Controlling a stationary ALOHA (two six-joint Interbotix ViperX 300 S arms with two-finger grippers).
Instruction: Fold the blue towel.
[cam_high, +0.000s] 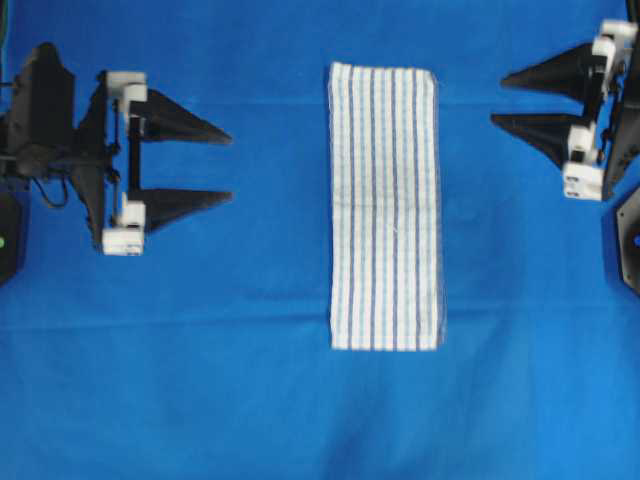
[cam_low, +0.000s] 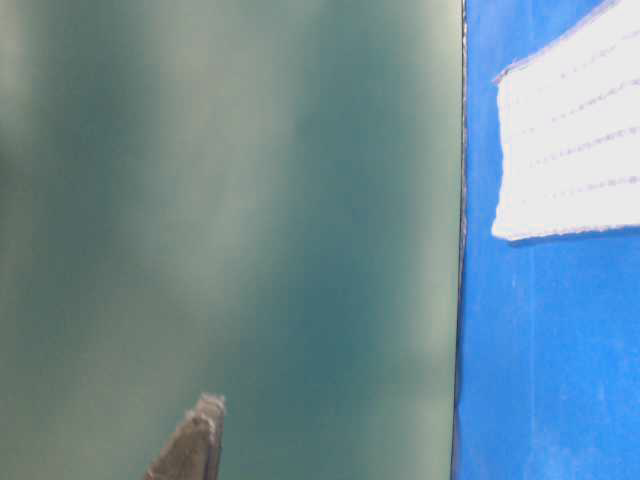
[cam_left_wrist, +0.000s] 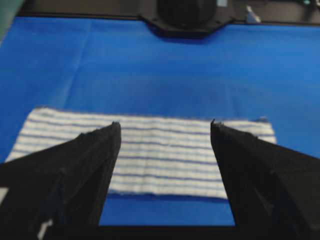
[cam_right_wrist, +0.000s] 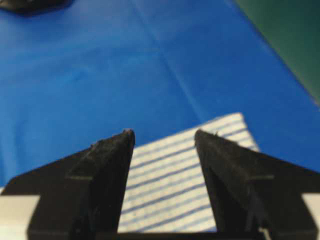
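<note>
Blue cloth (cam_high: 200, 380) covers the whole table seen from overhead, and the blue towel (cam_high: 386, 207), white with thin blue stripes, lies flat as a long folded strip just right of the middle. My left gripper (cam_high: 228, 165) hangs well apart from it on the left, fingers spread and holding nothing; my right gripper (cam_high: 497, 99) sits near the upper right edge, also spread and empty.

From table level I see mostly a green wall (cam_low: 230, 200), one dark fingertip (cam_low: 205, 415) poking up at the bottom, and a corner of the towel on the blue cloth at the right.

Through my left wrist camera, both fingers (cam_left_wrist: 95, 150) stand parted with the towel lying crosswise beyond them, untouched.

Through my right wrist camera, my fingers (cam_right_wrist: 112, 155) are likewise released, and one end of the towel shows between them, below and apart
</note>
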